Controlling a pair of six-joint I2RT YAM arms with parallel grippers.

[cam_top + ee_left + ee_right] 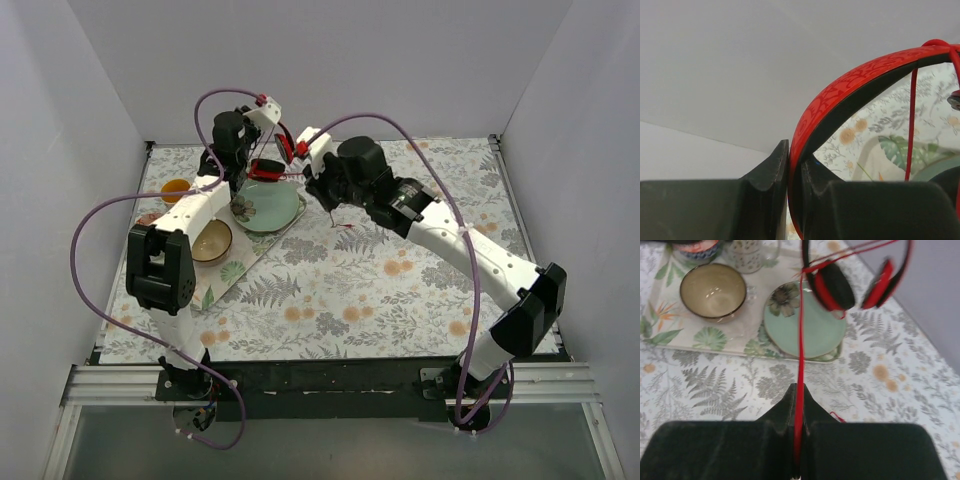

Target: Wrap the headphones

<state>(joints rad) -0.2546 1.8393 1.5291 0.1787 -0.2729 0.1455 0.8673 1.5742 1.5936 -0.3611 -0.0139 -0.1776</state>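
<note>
Along the left edge of the tabletop (350, 290), which is covered by a fern-and-flower cloth, lies a leaf-printed tray (670, 332). It carries a small orange bowl (176, 188) at its far end. A tan bowl (712, 290) sits nearer the front edge, with a clear glass cup (747, 252) behind it. A pale green plate (810, 330) lies at the tray's right end.

The left hand (794, 165) is raised near the far edge, left of centre. Its two fingers are closed on the headband of the headphones (835, 285), the patterned red band pinched tight between them. The headphones hang off the tabletop. In the right wrist view the black-cushioned ear cups hang over the far right rim of the plate, one beside the other. They are slightly blurred there.

The thin red cable (801, 340) runs in a straight, tight line from the ear cups, across the plate and the tray's edge, to the right hand (797, 405). That hand sits just to the right of the headphones, over the far middle of the tabletop. Its fingers are closed, with the cable clamped in the narrow slot between them. A short red piece shows on the cloth just beside this hand.
</note>
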